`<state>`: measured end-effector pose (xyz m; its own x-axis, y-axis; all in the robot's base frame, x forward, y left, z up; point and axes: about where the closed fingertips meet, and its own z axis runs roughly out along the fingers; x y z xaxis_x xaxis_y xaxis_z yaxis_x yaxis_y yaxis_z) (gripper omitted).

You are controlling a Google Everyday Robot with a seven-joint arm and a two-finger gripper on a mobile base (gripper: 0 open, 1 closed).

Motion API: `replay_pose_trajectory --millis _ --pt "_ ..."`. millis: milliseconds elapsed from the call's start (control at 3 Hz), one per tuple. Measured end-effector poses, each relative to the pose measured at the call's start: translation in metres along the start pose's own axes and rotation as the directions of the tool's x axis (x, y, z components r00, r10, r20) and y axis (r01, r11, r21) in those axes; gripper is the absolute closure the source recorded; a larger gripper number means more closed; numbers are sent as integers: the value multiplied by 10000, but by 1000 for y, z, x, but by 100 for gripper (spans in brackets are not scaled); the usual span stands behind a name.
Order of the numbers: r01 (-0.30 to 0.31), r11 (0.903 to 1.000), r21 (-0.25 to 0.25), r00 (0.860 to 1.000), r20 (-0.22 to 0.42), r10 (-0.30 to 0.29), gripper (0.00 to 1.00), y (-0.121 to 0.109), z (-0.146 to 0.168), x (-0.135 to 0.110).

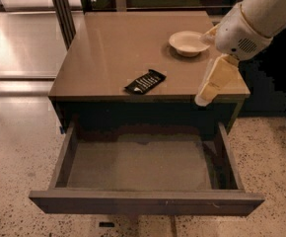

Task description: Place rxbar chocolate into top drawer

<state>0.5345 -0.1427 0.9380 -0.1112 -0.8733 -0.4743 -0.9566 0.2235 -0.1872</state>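
The rxbar chocolate (145,82), a flat black bar with white lettering, lies on the brown cabinet top (108,48) near its front edge. Below it the top drawer (143,201) is pulled fully out, and its greyish floor is bare. My gripper (203,68) hangs over the right part of the cabinet top, to the right of the bar and apart from it. Its cream fingers (216,79) are spread open and hold nothing.
A round cream bowl (188,43) stands at the back right of the cabinet top, just beside the gripper. Speckled floor lies around the cabinet. A metal frame post (63,14) stands at the back left.
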Motion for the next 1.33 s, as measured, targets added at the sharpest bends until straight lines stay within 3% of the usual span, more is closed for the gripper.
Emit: replay_pose_trajectory --millis 667,1333 --pt "434 9947 -937 9941 1035 -336 0 -41 76 -45" --pt "504 9949 -870 9904 1327 -385 0 -46 88 -48"
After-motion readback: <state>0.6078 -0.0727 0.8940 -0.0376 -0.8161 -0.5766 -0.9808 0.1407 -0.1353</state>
